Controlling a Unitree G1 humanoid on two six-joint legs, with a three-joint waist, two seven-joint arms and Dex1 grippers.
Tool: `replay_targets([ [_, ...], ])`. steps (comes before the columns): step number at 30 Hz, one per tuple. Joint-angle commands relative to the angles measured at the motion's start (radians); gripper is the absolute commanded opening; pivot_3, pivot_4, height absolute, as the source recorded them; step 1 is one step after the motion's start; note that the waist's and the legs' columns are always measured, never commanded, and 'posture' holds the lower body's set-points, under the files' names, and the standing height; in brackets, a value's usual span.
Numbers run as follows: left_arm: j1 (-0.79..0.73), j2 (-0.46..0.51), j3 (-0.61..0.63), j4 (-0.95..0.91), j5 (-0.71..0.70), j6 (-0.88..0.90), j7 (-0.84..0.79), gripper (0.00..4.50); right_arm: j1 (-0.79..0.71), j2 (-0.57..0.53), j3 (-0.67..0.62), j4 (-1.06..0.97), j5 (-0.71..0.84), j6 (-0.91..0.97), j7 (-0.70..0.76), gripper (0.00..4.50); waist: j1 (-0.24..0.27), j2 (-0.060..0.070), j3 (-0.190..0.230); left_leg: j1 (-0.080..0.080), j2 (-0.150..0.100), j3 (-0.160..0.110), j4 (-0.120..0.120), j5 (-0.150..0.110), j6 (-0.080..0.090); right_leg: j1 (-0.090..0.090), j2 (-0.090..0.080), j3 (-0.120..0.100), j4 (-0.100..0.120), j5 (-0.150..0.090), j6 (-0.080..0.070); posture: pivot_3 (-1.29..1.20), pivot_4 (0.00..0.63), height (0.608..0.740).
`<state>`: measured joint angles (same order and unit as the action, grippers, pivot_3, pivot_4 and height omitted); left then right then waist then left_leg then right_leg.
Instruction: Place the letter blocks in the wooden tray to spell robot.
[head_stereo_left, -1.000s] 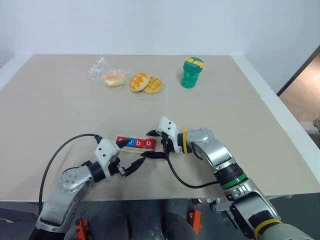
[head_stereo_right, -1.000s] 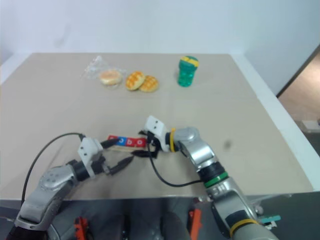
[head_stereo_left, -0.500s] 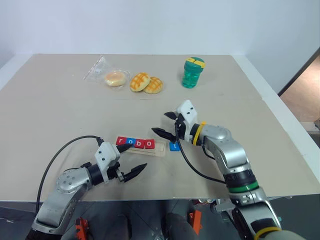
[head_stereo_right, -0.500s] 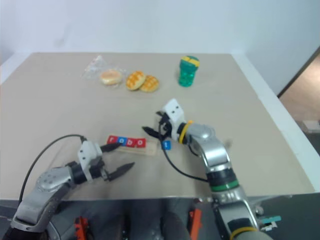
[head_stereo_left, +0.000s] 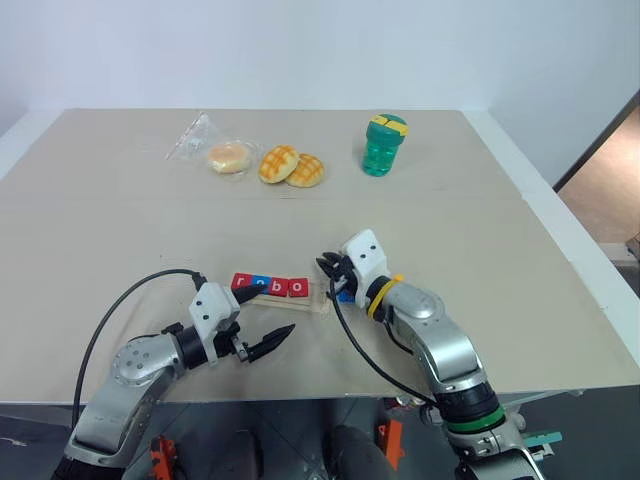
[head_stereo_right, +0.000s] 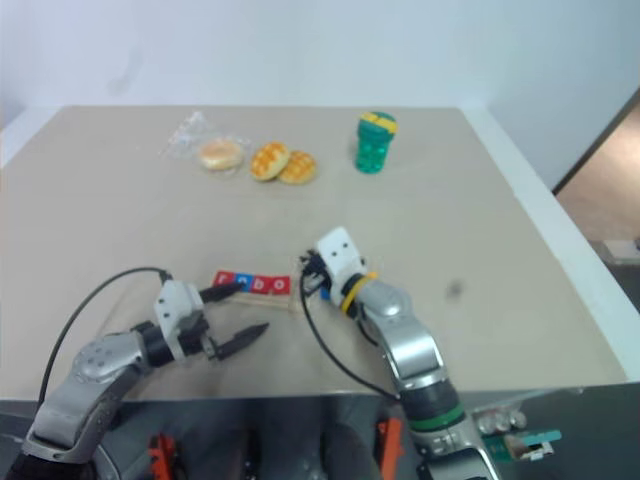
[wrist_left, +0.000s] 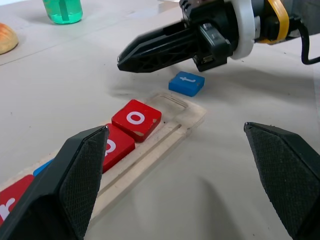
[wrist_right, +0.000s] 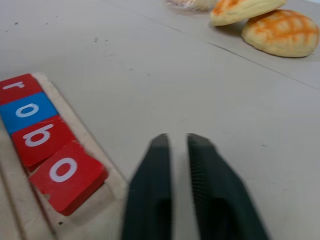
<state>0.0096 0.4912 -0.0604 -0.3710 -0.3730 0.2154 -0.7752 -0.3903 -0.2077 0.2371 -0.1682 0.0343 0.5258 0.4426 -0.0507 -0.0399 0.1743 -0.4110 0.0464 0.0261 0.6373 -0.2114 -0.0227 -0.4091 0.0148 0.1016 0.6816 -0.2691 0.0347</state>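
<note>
The wooden tray (head_stereo_left: 318, 297) lies near the table's front edge and holds several letter blocks in a row: red r (head_stereo_left: 243, 282), blue o (head_stereo_left: 262, 284), red b (head_stereo_left: 279, 286) and red o (head_stereo_left: 298, 288). That last red o (wrist_right: 67, 172) sits a little askew. A blue t block (wrist_left: 186, 83) lies on the table just past the tray's right end. My right gripper (head_stereo_left: 326, 268) is shut and empty, with its tips beside the t block and pointing toward the tray. In front of the tray my left gripper (head_stereo_left: 272, 310) stands open, one finger (wrist_left: 82, 170) near the row.
At the back stand a green bottle (head_stereo_left: 385, 145), two golden buns (head_stereo_left: 292, 166) and a bun in a clear bag (head_stereo_left: 222, 152). A black cable loops from each wrist. The table's front edge runs just below my arms.
My right gripper rose from the tray's right end, leaving the t block on the table. It then swung back down beside it and went from open to shut. The left gripper held still.
</note>
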Motion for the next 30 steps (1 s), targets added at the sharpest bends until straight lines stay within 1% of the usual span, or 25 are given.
replay_targets([
  [1,-0.002,0.003,0.013,-0.019,-0.008,-0.015,-0.004,4.5,0.009,-0.011,0.036,-0.046,-0.021,-0.034,0.007,0.05,0.0,0.0,0.0,0.0,0.0,0.0,0.0,0.0,0.0,0.0,0.0,0.0,0.0,0.0,0.0,0.0,0.15,0.74],
  [18,0.011,0.005,0.014,-0.002,0.02,-0.032,0.0,4.5,0.022,-0.034,0.078,-0.061,-0.017,-0.056,0.065,0.05,0.0,0.0,0.0,0.0,0.0,0.0,0.0,0.0,0.0,0.0,0.0,0.0,0.0,-0.001,0.001,0.0,0.15,0.74],
  [23,0.008,0.005,0.009,0.01,0.029,-0.045,-0.002,4.5,0.023,-0.047,0.061,-0.065,-0.016,-0.06,0.069,0.05,0.0,0.0,0.0,0.0,0.0,0.0,0.0,0.0,0.0,0.0,0.0,0.0,0.0,-0.001,0.001,0.0,0.15,0.74],
  [26,0.004,0.003,0.005,0.011,0.03,-0.055,-0.005,4.5,0.017,-0.054,-0.003,-0.068,0.004,-0.07,0.052,0.05,0.0,0.0,0.0,0.0,0.0,0.0,0.0,0.0,0.0,0.0,0.0,0.0,0.0,-0.001,0.001,0.0,0.15,0.74],
  [27,0.002,0.005,0.001,0.006,0.029,-0.059,-0.013,4.5,0.013,-0.056,-0.047,-0.076,0.035,-0.058,0.053,0.43,0.001,0.0,0.0,0.0,0.0,0.0,0.0,0.0,0.0,0.0,0.0,0.0,0.0,-0.001,0.001,0.0,0.15,0.74],
  [28,0.001,0.007,-0.004,0.001,0.028,-0.063,-0.022,4.5,0.009,-0.063,-0.088,-0.081,0.062,-0.05,0.059,0.58,0.001,0.0,0.0,0.0,0.0,0.0,0.0,0.0,0.0,0.0,0.0,0.0,0.0,-0.001,0.001,0.0,0.15,0.74],
  [29,0.001,0.012,-0.01,-0.006,0.02,-0.063,-0.037,4.5,0.003,-0.094,-0.132,-0.079,0.089,-0.05,0.085,0.82,0.002,0.0,0.0,0.0,0.0,0.0,0.0,0.0,0.0,0.0,-0.001,0.0,0.0,-0.001,0.001,0.0,0.15,0.74],
  [30,0.001,0.014,-0.013,-0.011,0.015,-0.062,-0.048,4.5,-0.001,-0.116,-0.159,-0.078,0.107,-0.051,0.104,1.17,0.002,0.0,0.0,0.0,0.0,0.0,0.0,0.0,0.0,0.0,-0.001,0.0,0.0,0.0,0.001,0.0,0.15,0.74],
])
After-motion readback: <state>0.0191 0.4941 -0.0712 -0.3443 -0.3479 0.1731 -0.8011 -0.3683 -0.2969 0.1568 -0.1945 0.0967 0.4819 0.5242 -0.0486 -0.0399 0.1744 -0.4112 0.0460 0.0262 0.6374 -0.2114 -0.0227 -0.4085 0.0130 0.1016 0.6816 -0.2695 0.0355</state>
